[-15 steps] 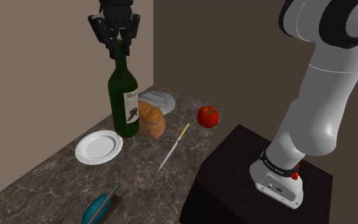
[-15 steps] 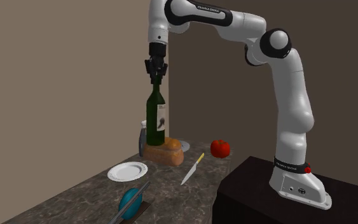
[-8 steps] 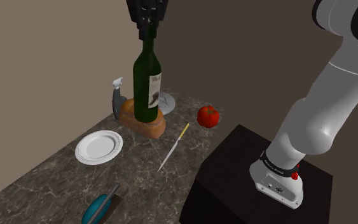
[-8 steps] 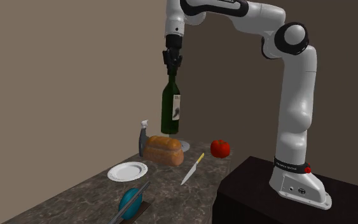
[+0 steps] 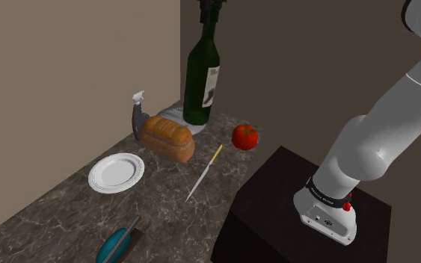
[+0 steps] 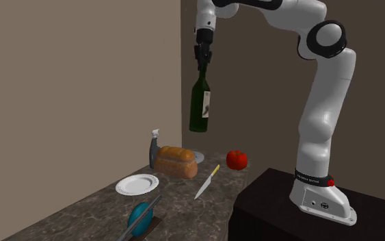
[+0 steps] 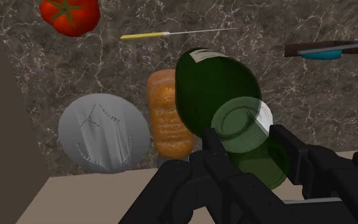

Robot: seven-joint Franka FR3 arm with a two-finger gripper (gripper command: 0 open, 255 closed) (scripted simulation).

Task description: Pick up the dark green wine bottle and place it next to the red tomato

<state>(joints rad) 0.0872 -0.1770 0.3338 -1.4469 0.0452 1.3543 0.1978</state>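
Black gripper was clamped on the top of the neck of the dark green wine bottle, one finger pressing each side, as the wrist view showed. Hanging from that hold, the wine bottle was roughly upright and high in the air, well clear of the marbled counter, over the bread loaf and the grey plate near the wall corner. On the counter, the red tomato sat apart from the loaf, toward the stand, with a yellow-handled knife lying near it.

Judging by its look, the bottle was glass: stiff, smooth, fairly heavy and easy to break. A grip so high on the neck probably left most of the weight hanging below, so it could swing on a quick move or slide through the fingers. Its tall body and narrow base suggested it would tip if set down tilted. The bare counter beside the tomato, clear of the knife, looked the safest spot to lower it.
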